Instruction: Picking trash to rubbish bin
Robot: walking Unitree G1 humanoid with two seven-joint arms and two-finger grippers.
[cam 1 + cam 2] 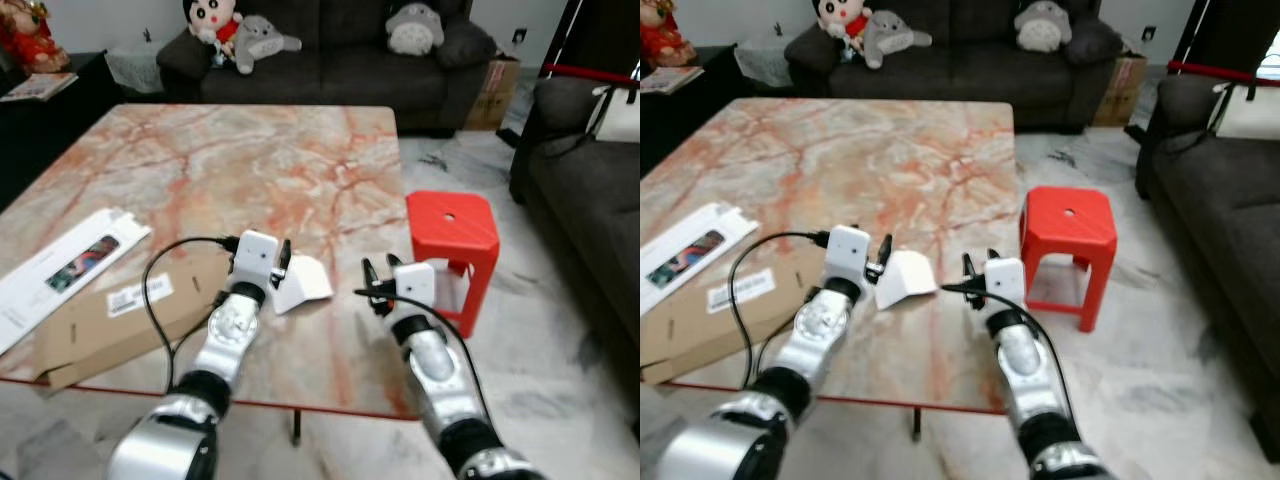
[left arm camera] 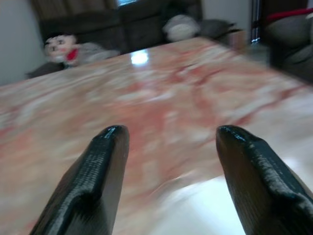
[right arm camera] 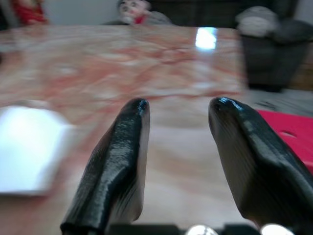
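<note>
A small folded white piece of paper or card (image 1: 300,284) lies on the marble table (image 1: 200,170) near its front edge. My left gripper (image 1: 283,262) hangs right beside it, at its left side, fingers (image 2: 102,171) open with nothing between them. The white piece shows as a bright blur (image 2: 230,210) under those fingers. My right gripper (image 1: 380,272) hovers open a short way to the right of the white piece, which appears blurred (image 3: 29,147) in the right wrist view. A flat brown cardboard sheet (image 1: 110,320) and a long white box (image 1: 60,265) lie at the table's front left.
A red plastic stool (image 1: 452,235) stands just right of the table. A dark sofa with plush toys (image 1: 330,50) runs along the back, another sofa (image 1: 590,190) on the right. A cardboard box (image 1: 495,90) sits on the floor at the back right.
</note>
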